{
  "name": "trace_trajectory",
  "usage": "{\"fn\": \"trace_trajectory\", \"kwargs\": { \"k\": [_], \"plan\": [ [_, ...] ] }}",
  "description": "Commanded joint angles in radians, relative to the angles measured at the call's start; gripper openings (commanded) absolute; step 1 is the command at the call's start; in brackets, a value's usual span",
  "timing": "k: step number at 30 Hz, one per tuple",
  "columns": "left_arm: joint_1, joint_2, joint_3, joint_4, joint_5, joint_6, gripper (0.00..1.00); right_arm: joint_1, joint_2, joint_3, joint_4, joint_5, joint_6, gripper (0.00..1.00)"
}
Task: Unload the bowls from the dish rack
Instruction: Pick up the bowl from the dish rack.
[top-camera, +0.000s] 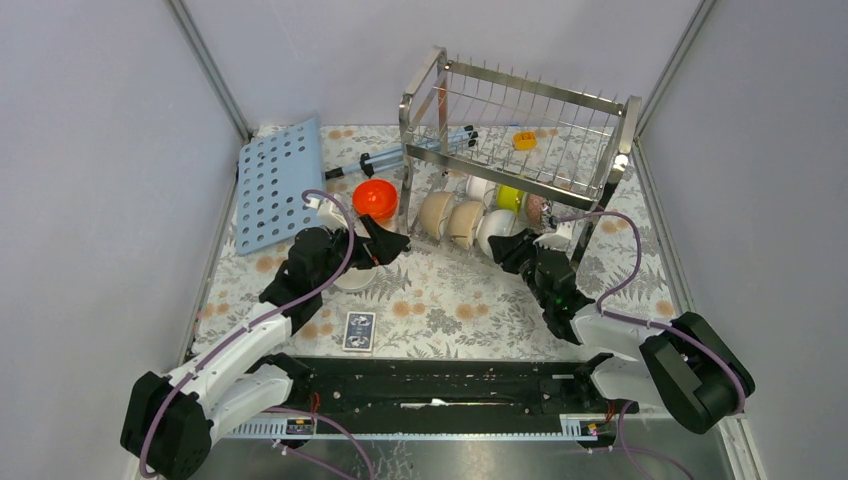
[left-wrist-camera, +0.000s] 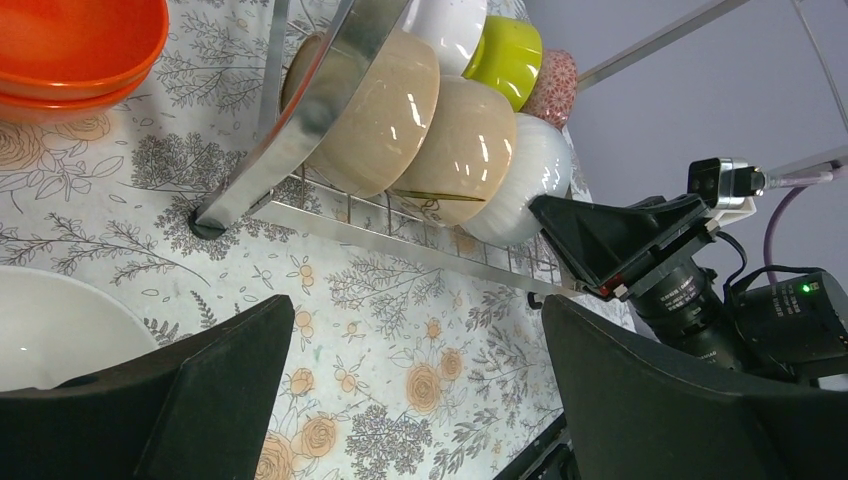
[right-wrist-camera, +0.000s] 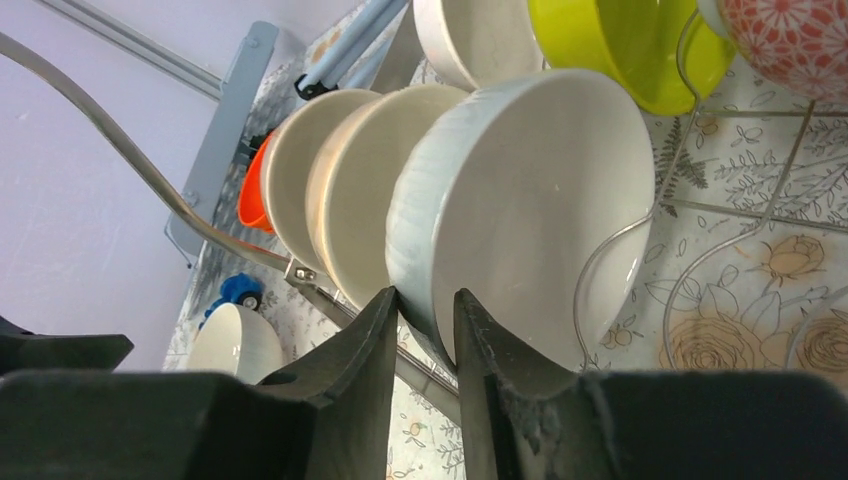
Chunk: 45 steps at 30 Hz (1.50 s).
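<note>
The steel dish rack (top-camera: 520, 130) stands at the back right. Its lower tier holds two beige bowls (top-camera: 450, 216), a white ribbed bowl (top-camera: 495, 230), a lime bowl (top-camera: 510, 197) and a pink patterned bowl (top-camera: 536, 208), all on edge. My right gripper (right-wrist-camera: 428, 297) is shut on the white ribbed bowl's (right-wrist-camera: 530, 200) rim, one finger outside and one inside. My left gripper (left-wrist-camera: 415, 370) hangs open over the floral cloth, left of the rack, with nothing between its fingers. An orange bowl (top-camera: 375, 199) and a white bowl (top-camera: 352, 278) sit on the table beside it.
A light-blue perforated board (top-camera: 278, 182) lies at the back left, with a blue-and-white tube (top-camera: 400, 155) beside it. A card box (top-camera: 359, 330) lies near the front. A yellow piece (top-camera: 524, 140) sits on the table, seen through the rack's upper tier. Grey walls close both sides.
</note>
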Motion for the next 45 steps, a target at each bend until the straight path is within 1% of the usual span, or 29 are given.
{"fn": "trace_trajectory", "kwargs": {
  "k": [1,7,14,22,25,32,37,43,45],
  "plan": [
    [0.004,-0.018,-0.004,0.064,0.021,-0.011,0.99,-0.015,0.01,-0.013,0.103,-0.056,0.028,0.29],
    [0.004,-0.03,-0.013,0.07,0.015,-0.014,0.99,-0.029,0.003,-0.025,0.132,-0.084,0.033,0.17],
    [0.004,-0.023,-0.013,0.065,0.01,-0.013,0.99,-0.057,-0.017,-0.052,0.193,-0.119,0.031,0.0],
    [0.004,-0.034,-0.012,0.049,0.001,-0.004,0.99,-0.095,-0.047,-0.069,0.279,-0.144,0.059,0.0],
    [0.004,-0.038,-0.014,0.045,-0.003,0.001,0.99,-0.109,-0.062,-0.068,0.285,-0.145,0.079,0.0],
    [0.004,-0.033,-0.025,0.067,0.002,-0.014,0.99,-0.163,-0.066,-0.09,0.367,-0.173,0.148,0.0],
    [0.004,-0.033,-0.028,0.067,-0.001,-0.012,0.99,-0.182,-0.043,-0.096,0.41,-0.189,0.183,0.0],
    [0.004,-0.035,-0.031,0.063,-0.004,-0.011,0.99,-0.202,0.031,-0.129,0.556,-0.211,0.291,0.0],
    [0.004,-0.036,-0.031,0.061,-0.005,-0.008,0.99,-0.204,0.039,-0.133,0.576,-0.21,0.31,0.0]
  ]
}}
